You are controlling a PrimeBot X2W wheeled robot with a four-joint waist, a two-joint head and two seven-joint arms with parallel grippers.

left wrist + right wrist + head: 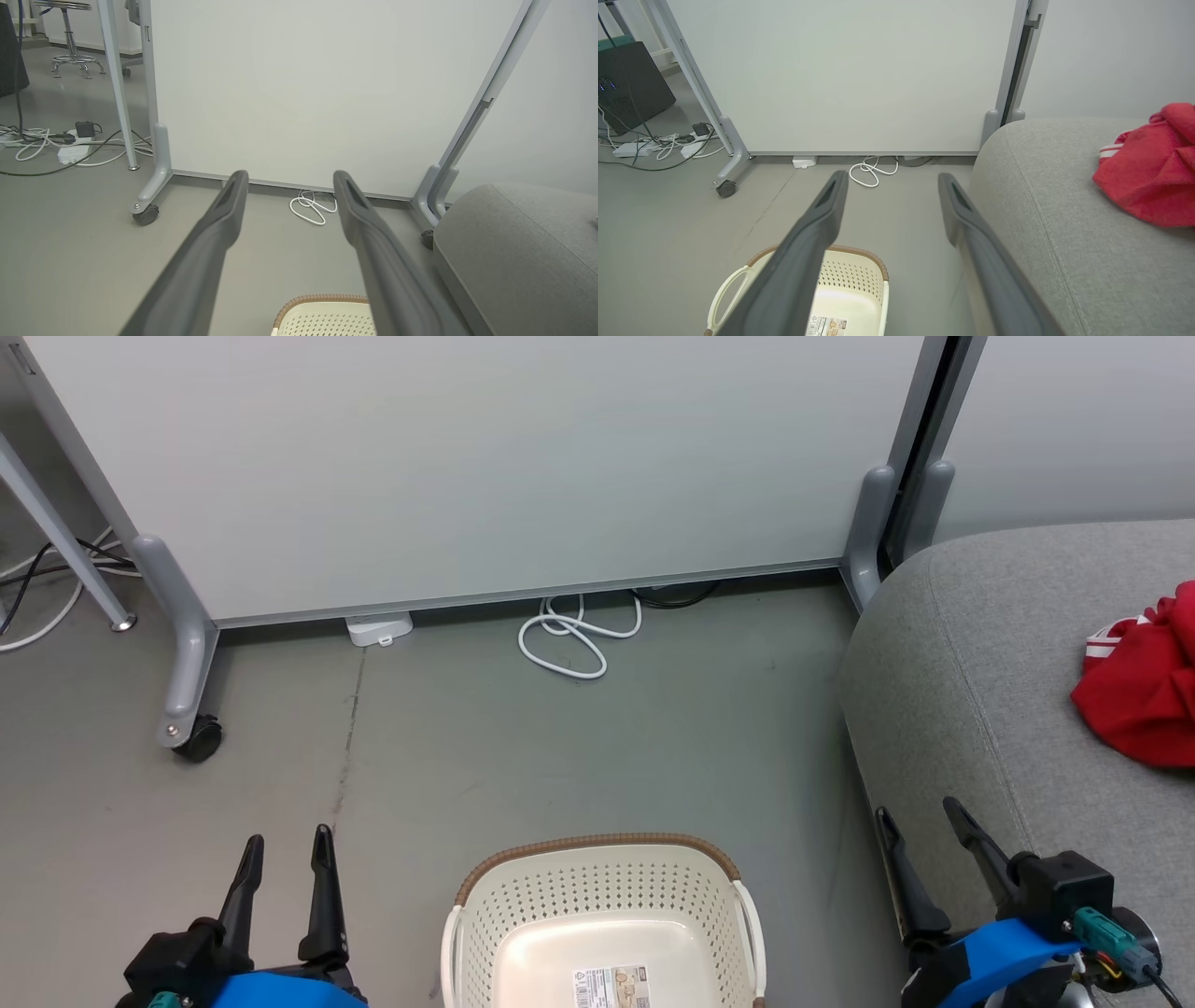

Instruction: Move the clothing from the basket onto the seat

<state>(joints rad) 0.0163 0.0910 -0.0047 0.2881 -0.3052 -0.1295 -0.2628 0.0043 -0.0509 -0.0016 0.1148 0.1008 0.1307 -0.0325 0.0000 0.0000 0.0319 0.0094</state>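
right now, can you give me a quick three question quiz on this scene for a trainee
1. Where does the red fabric clothing with white trim lie? A) on the grey upholstered seat B) in the cream perforated plastic basket C) on a wooden chair
2. True or false: the left gripper is shut on the coiled white cable.
3. Fill in: on the basket's inside bottom lies a paper ____.

Key: 1 A; 2 false, its fingers stand apart, holding nothing; 3 label.

Grey floor (653, 737): is carrying cream perforated plastic basket (597, 845), coiled white cable (564, 629).
Grey fabric seat (971, 672): is bearing crumpled red clothing (1144, 695) with white trim.
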